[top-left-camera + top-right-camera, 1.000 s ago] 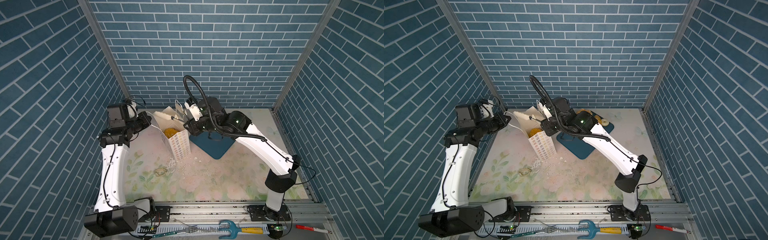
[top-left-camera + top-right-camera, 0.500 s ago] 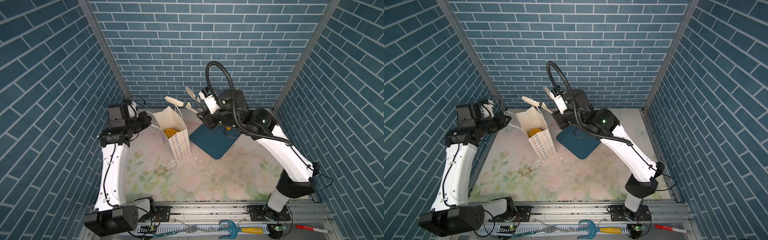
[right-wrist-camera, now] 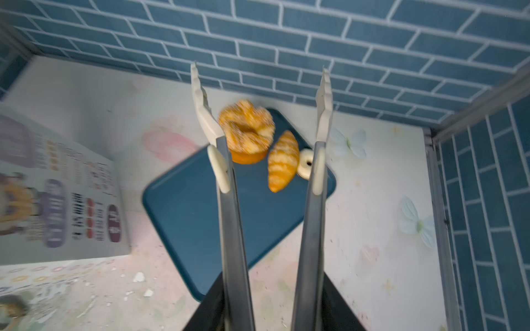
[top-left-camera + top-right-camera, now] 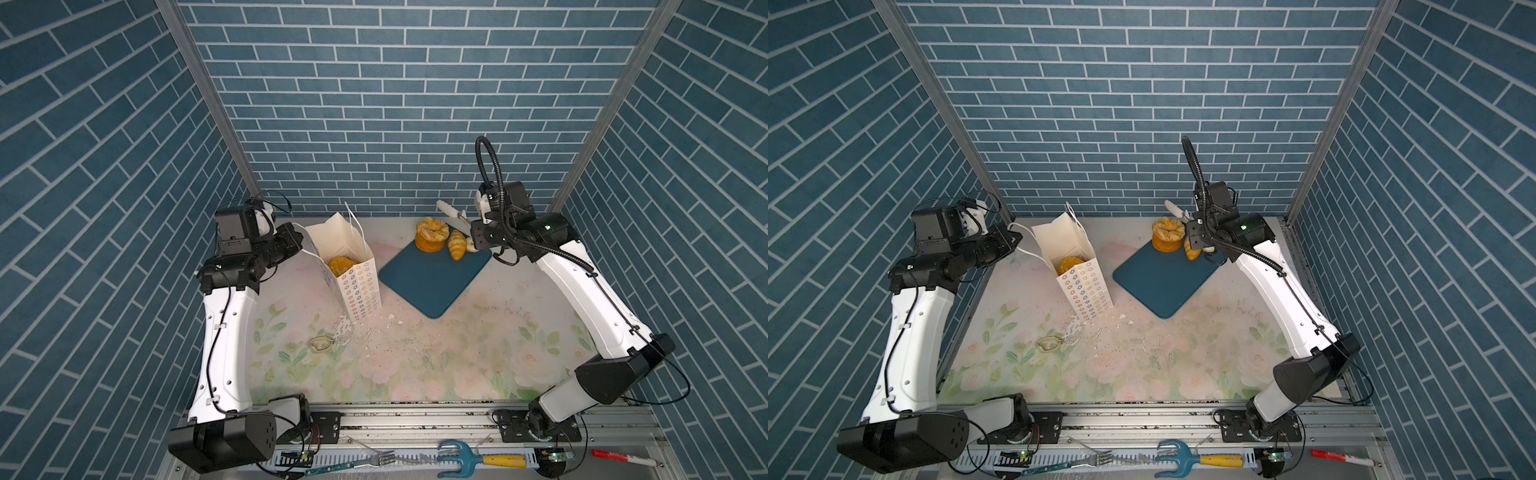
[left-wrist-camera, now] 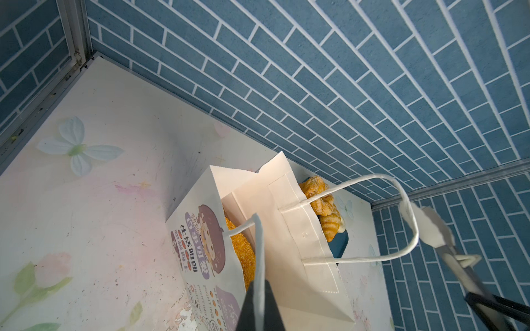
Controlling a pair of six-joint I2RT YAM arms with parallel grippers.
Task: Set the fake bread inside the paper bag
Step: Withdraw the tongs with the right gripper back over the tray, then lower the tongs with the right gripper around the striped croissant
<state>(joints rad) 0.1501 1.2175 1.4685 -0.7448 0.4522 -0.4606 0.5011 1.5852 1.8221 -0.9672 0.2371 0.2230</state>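
Tabletop: right claw (image 4: 451, 216) moved from paper bag (image 4: 353, 278) to tray (image 4: 432, 282).

bag (image 4: 357, 270): 1 | tray (image 4: 432, 278): 1 | breads on tray (image 3: 279, 160): 3 | bun in bag (image 4: 340, 264): 1

Both robot arms have smooth white shell pieces with big black joints, and each stands on a black block bolted to a grey metal rail; the left white-and-black arm (image 4: 226, 332) has small round holes in its shell and a thin black wire running down it. The right white-and-black arm (image 4: 582, 291) has a thick ribbed black hose looping above its black wrist and a tiny green light. Its right gripper (image 3: 266, 114) has two long grey metal fingers (image 3: 232, 229) with cream plastic tips that look like little saw teeth.
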